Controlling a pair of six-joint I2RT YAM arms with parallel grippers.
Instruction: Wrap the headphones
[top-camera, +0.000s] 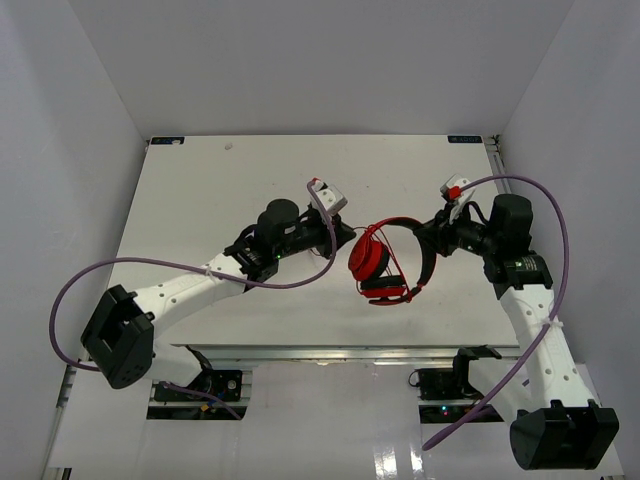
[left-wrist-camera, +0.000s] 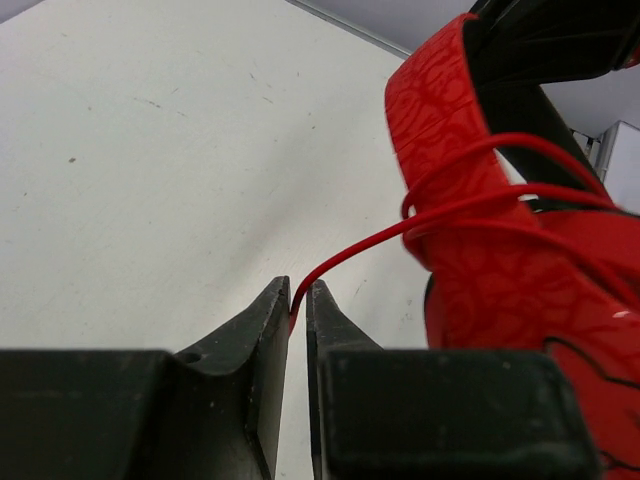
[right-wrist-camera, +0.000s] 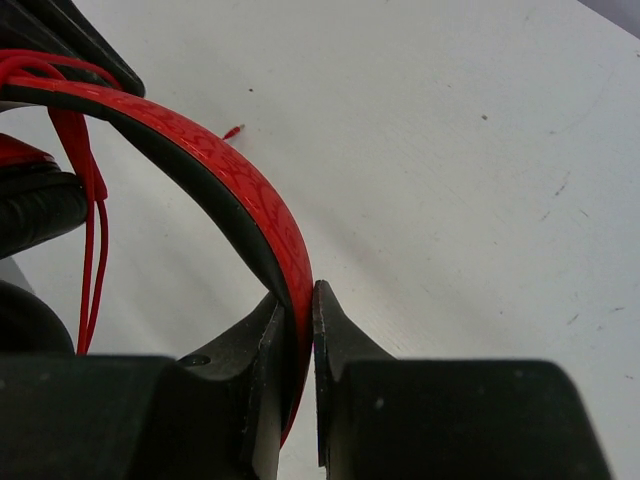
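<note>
1. Between the fingertips of my left gripper (left-wrist-camera: 298, 290) runs the thin red cable (left-wrist-camera: 350, 255). The jaws stand slightly apart, with a gap wider than the cable, so they are not pinching it.
2. From that gap the cable rises to the right and loops several times around the red band of the headphones (top-camera: 385, 262), which sits just beside my left fingers.
3. My right gripper (right-wrist-camera: 300, 290) is clamped on the headband (right-wrist-camera: 220, 175). The band's black inner side lies against one finger and its red outer face against the other.
4. Beyond my right jaws the headband arcs up and to the left, and two strands of cable hang down beside it.
5. From above, the headphones sit between my two grippers over the white table (top-camera: 200, 190). A round red earcup (top-camera: 367, 260) is nearest my left gripper, and the headband curves across to my right gripper.
</note>
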